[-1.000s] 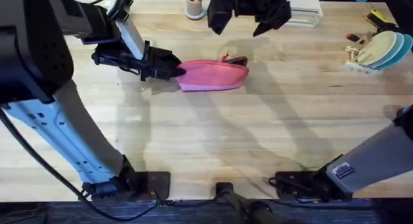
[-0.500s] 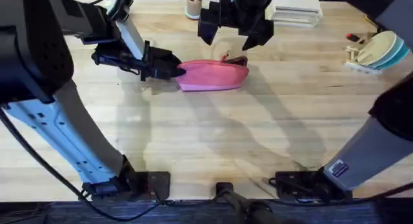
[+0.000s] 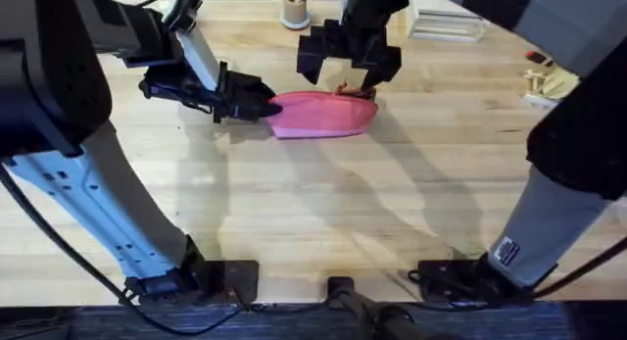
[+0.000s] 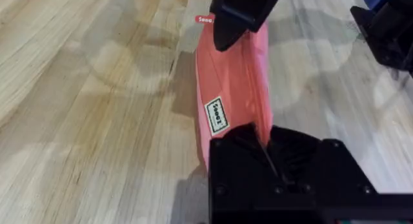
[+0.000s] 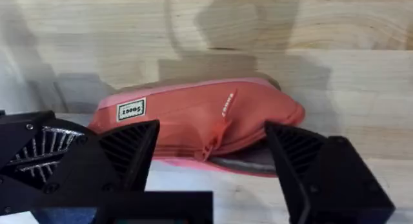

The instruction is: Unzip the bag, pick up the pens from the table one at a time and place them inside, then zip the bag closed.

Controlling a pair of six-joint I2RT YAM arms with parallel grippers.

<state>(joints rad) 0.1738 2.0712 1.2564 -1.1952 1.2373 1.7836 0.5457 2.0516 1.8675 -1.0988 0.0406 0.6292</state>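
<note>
The pink pencil pouch [image 3: 323, 116] lies on the tabletop [image 3: 323, 213], our left pincer [image 3: 265, 107] clamped on its left end. Our right pincer [image 3: 345, 75] hovers spread over the zipper pull [image 5: 213, 141] (mouth partly gaping). We risk closing on fabric instead of the tab, dragging the pouch

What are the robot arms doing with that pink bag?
The left gripper is pinching one end of the pink bag on the table, holding it steady. The right gripper hangs open just above the bag's other end, where the zipper pull sits. That end of the zipper looks a little bit open.
</note>
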